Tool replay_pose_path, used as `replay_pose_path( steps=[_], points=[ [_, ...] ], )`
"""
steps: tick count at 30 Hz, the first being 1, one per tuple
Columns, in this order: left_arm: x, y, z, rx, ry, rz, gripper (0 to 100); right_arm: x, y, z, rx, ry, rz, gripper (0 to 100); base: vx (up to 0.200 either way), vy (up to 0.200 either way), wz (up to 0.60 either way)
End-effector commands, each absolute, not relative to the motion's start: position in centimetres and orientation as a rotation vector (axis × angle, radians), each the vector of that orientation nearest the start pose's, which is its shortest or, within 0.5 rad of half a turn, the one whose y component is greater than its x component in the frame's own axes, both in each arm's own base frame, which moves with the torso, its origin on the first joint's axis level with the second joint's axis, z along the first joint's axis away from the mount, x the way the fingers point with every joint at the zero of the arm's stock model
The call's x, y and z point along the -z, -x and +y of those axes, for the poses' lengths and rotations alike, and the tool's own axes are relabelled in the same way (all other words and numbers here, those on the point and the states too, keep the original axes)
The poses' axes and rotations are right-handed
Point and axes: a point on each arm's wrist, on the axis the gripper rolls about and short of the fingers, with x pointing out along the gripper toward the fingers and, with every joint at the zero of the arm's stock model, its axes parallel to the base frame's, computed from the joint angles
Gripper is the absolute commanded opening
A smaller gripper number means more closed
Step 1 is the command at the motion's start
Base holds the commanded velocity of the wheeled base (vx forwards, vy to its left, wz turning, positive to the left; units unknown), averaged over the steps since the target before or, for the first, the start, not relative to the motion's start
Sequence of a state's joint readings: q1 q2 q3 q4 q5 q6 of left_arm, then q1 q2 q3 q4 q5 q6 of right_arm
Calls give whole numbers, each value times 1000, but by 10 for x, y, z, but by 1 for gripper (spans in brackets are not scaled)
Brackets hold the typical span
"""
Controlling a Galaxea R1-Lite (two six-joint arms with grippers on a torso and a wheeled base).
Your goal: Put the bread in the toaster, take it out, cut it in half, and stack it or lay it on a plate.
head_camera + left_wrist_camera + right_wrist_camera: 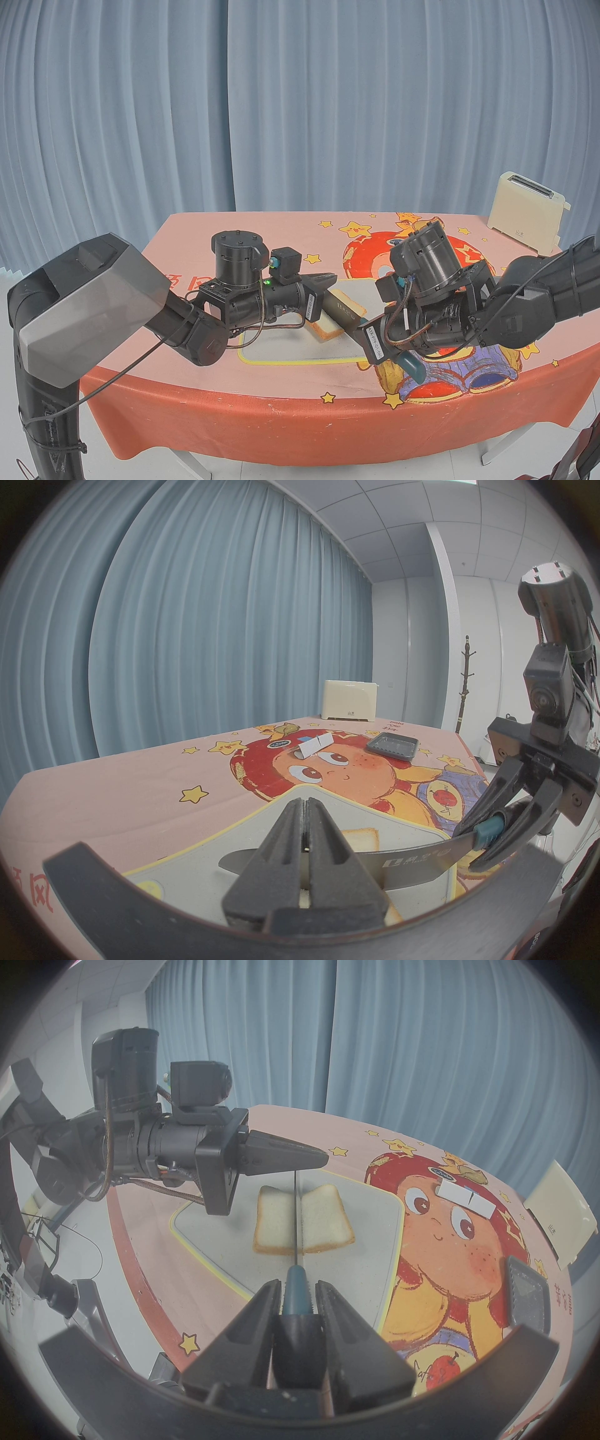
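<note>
Slicing cleanly asks the right claw, clamped on the knife handle, to keep the blade centred across the bread slice lying on the cutting board; the left claw, pinched closed at the slice's edge, should steady it.

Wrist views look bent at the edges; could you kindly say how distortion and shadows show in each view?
Head view: curtain folds bow, the table edge curves. Left wrist view: dark round border, pale sheen on the knife. Right wrist view: same border; the bread casts little shadow on the board.
</note>
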State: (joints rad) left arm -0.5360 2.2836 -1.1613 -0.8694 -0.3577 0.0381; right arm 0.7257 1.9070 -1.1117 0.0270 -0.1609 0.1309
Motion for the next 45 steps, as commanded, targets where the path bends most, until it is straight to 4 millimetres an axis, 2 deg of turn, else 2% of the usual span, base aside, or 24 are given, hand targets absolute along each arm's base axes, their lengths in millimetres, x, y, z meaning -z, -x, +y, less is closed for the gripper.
replay_pose_path(
  steps=[1, 7, 12, 15, 25, 30, 41, 45],
  points=[
    [-68, -374, -231, 892, -61, 270, 0, -140, -261, 226, -480, 225, 768, 0, 0, 0, 0],
    [-74, -374, -231, 892, -58, 255, 0, -132, -261, 225, -476, 246, 799, 0, 0, 0, 0],
    [-95, -375, -232, 893, -54, 202, 0, -129, -261, 226, -477, 252, 807, 0, 0, 0, 0],
    [-98, -374, -230, 892, -55, 214, 0, -130, -261, 226, -477, 249, 803, 0, 0, 0, 0],
    [-84, -372, -227, 886, -60, 259, 0, -142, -263, 228, -480, 216, 760, 0, 0, 0, 0],
    [-80, -373, -228, 886, -60, 267, 0, -142, -263, 227, -478, 218, 762, 0, 0, 0, 0],
    [-103, -376, -230, 890, -55, 199, 0, -127, -263, 227, -472, 253, 812, 0, 0, 0, 0],
    [-102, -375, -230, 890, -57, 233, 0, -129, -264, 228, -474, 246, 800, 0, 0, 0, 0]
  ],
)
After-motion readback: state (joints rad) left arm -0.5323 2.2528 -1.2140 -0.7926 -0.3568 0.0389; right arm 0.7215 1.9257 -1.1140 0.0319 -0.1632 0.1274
